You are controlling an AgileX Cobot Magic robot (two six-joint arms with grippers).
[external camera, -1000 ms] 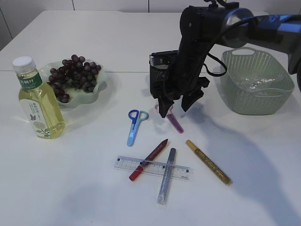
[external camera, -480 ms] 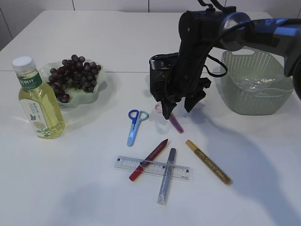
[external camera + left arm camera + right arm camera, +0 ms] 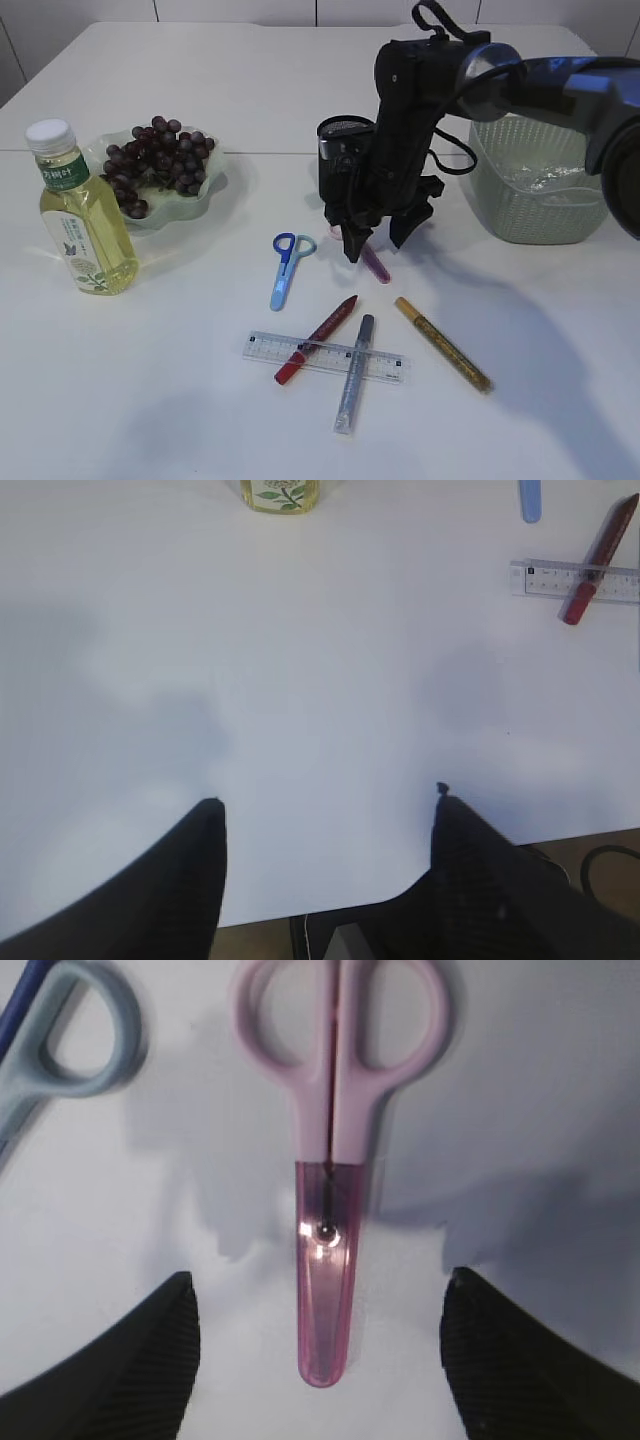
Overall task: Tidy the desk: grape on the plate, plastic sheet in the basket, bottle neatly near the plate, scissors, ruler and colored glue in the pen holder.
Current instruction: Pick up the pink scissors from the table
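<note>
White tabletop point(image 3: 200, 400) lies under the right gripper point(image 3: 318, 1335), whose jaws stand apart, empty, straddling the pink scissors point(image 3: 330, 1175) lying flat between them. Light, stiff, slick plastic: best pinched across the sheathed blade.

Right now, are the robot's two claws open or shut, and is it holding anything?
Left gripper: open, holding nothing, over bare table.
Right gripper: open, holding nothing, jaws either side of the pink scissors.
</note>
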